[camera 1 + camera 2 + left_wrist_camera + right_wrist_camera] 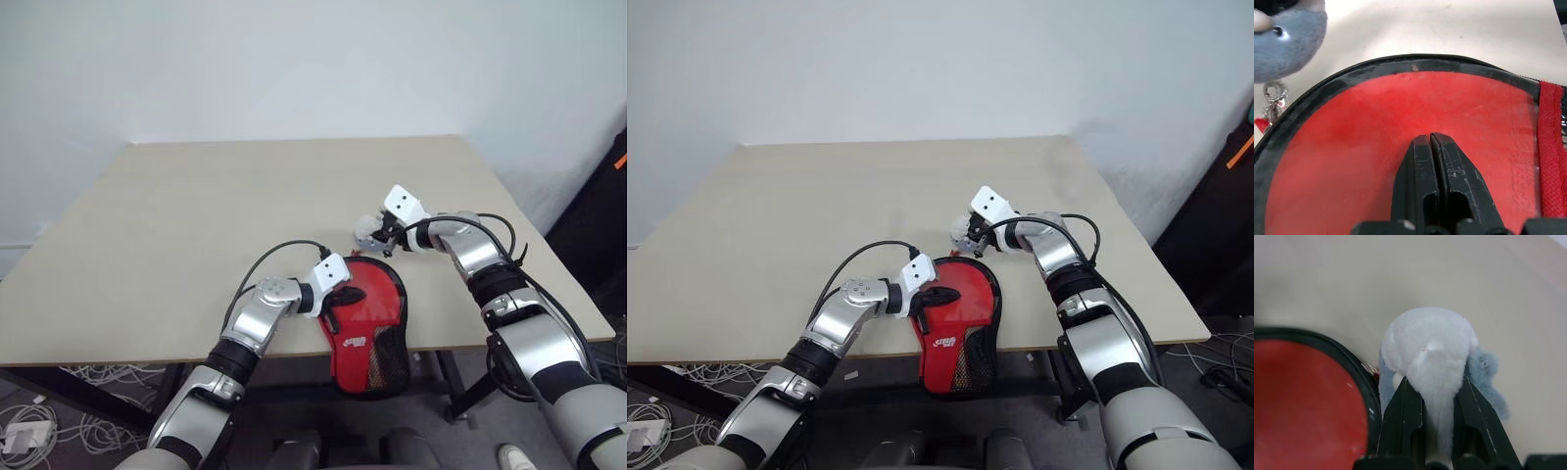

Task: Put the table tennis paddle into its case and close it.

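Light wooden table [196,215] against a pale wall; the red-and-black case [367,323] is laid at its near edge, its narrow end apparently overhanging.

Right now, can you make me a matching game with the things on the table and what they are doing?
Things:
1. left gripper
2. right gripper
3. case
4. table

States:
A. hangs partly over the near table edge
B. shut, pressing on the red face
C. pale and bare at the far end
D. pinching a fluffy white and grey toy

Pairs: 1-B, 2-D, 3-A, 4-C
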`<state>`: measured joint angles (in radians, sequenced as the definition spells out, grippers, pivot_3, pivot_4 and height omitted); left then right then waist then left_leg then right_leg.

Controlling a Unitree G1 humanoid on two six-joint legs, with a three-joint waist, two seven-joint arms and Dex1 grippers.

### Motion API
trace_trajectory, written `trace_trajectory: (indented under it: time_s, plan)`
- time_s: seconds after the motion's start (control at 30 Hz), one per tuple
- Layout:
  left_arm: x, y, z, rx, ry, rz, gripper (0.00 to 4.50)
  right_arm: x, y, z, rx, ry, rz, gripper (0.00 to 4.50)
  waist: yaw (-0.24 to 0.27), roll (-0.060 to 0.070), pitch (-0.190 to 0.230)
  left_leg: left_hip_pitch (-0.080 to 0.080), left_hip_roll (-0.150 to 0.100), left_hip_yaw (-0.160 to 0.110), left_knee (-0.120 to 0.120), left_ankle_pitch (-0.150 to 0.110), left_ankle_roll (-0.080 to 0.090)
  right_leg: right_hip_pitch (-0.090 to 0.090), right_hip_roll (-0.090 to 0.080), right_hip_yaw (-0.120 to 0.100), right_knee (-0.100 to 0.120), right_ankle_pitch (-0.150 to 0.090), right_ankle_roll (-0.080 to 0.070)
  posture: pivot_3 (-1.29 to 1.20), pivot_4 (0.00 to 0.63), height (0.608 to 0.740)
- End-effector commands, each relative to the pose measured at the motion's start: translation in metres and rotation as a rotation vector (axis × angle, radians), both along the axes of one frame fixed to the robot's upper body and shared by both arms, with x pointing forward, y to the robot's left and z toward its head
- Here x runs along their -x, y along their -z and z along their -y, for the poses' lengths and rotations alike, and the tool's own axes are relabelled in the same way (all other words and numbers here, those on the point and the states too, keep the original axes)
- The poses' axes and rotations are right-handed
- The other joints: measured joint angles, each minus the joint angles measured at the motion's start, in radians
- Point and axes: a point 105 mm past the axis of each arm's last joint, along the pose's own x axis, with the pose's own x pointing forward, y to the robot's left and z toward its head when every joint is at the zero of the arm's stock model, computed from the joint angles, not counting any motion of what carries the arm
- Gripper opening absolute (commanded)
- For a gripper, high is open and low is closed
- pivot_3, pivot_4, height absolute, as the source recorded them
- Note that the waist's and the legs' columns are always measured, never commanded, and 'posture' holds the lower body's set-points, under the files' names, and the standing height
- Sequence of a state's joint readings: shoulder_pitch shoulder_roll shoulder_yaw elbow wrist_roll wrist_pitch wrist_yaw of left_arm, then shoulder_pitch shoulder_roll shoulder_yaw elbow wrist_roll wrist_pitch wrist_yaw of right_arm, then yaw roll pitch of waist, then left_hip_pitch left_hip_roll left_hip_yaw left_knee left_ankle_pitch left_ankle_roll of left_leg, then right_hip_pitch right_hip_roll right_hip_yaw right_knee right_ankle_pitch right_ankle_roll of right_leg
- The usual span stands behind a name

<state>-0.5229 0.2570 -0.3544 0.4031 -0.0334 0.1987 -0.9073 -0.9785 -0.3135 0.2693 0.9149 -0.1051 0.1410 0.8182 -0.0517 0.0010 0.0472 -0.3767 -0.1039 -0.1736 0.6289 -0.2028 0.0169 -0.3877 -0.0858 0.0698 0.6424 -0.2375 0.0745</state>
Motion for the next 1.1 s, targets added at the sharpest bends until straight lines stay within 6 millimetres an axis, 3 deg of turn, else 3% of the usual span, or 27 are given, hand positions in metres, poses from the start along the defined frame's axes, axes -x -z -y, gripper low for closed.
trace_trajectory:
  time_s: [0.03,0.33,0.77,1.1]
  plan:
    - [0.007,0.017,-0.003,-0.06,0.016,-0.054,0.0,-0.01,-0.025,0.002,0.028,-0.008,0.094,0.2,0.0,0.001,0.0,0.0,0.0,0.0,0.0,0.0,0.0,0.0,0.0,0.0,0.0,0.0,0.0,0.0,0.0,0.739]
    - [0.007,0.02,-0.007,-0.055,0.007,-0.114,0.0,-0.013,-0.02,0.02,0.111,0.013,0.105,0.2,0.0,0.001,-0.001,0.0,-0.001,-0.001,0.0,0.0,0.0,0.0,0.0,0.0,0.0,0.0,0.0,0.0,0.0,0.739]
    - [0.008,0.034,-0.013,-0.065,-0.004,-0.163,0.0,-0.014,-0.029,0.039,0.147,0.017,0.123,0.2,0.0,0.002,-0.002,0.0,-0.001,-0.001,0.0,0.0,0.0,0.001,0.0,0.0,0.0,0.0,0.0,0.0,0.0,0.739]
    - [0.016,0.05,-0.017,-0.044,-0.012,-0.176,0.0,-0.001,-0.026,0.078,0.173,0.035,0.097,0.2,0.001,0.005,-0.005,0.001,-0.002,-0.002,0.0,0.0,0.0,0.003,-0.001,0.0,-0.001,-0.002,0.004,0.0,0.0,0.739]
